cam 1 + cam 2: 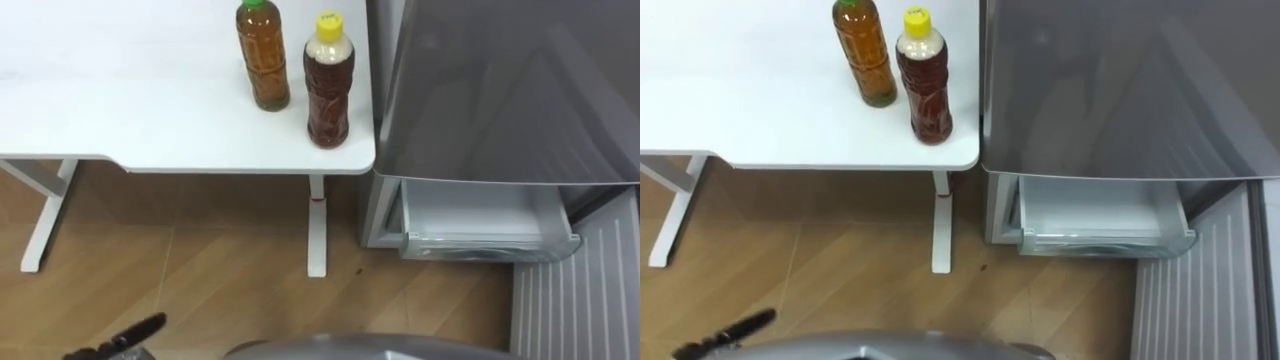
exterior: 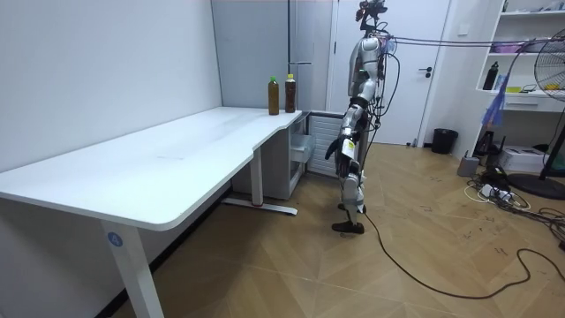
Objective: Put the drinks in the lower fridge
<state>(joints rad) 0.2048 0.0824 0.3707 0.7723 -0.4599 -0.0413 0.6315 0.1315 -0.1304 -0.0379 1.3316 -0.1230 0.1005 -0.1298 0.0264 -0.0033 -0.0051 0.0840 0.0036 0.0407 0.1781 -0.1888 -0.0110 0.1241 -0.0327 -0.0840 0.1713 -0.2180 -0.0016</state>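
Two drinks stand upright on the white bench [image 1: 120,100] at the top centre of the frame. The green-capped bottle [image 1: 263,55] holds amber liquid. The yellow-capped bottle [image 1: 328,85], darker brown, stands just beside it, nearer the bench's rounded corner. Both are ribbed clear plastic. The left robot hand [image 1: 122,340] is well apart from them, low in the lower left corner over the wood-plank floor [image 1: 200,270]. A dark finger is stretched straight and holds nothing. In the room view the arm hangs at the robot's side. At the right, the grey, smooth-fronted fridge [image 1: 510,90] has its translucent white drawer [image 1: 485,225] pulled out below.
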